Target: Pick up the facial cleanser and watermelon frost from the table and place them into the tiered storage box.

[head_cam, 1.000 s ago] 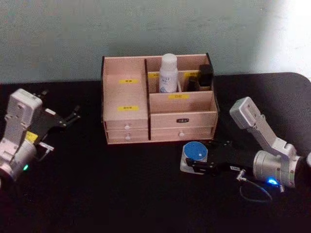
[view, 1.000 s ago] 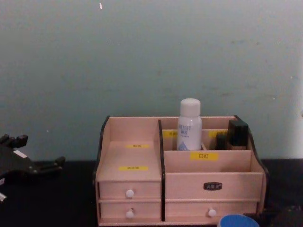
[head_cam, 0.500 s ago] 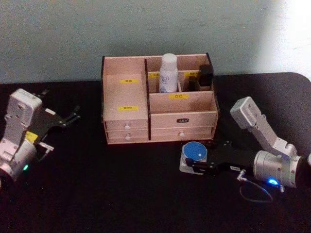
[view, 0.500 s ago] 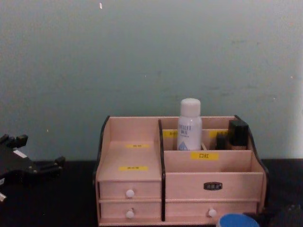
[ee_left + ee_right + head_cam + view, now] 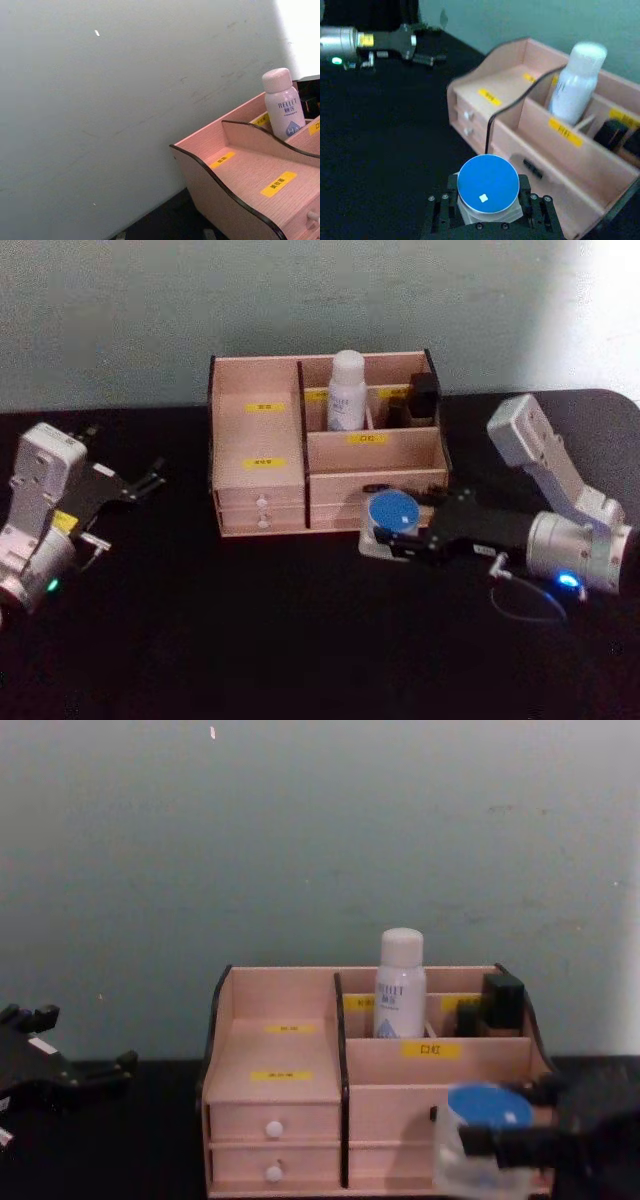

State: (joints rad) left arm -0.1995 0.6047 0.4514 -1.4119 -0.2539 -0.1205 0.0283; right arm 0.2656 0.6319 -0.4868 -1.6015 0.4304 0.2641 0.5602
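The watermelon frost [image 5: 391, 510], a squat clear jar with a blue lid, hangs off the table just in front of the tiered storage box [image 5: 260, 445], level with its lower right drawers. My right gripper [image 5: 392, 526] is shut on it; in the right wrist view the jar [image 5: 487, 184] sits between the gripper's black fingers [image 5: 438, 210]. From the chest, the jar [image 5: 486, 1124] overlaps the box front [image 5: 280, 1090]. The facial cleanser [image 5: 347, 390] stands upright in a rear compartment of the box. My left gripper [image 5: 148, 478] rests open at the far left.
Dark items [image 5: 423, 395] fill the rear right compartment beside the bottle. The stepped left section [image 5: 262, 435] and the front right trough [image 5: 372, 451] of the box hold nothing. The black table [image 5: 250, 620] runs to a pale wall behind.
My right gripper has lifted the jar off the table and carried it up and toward the box front. The left arm has stayed put.
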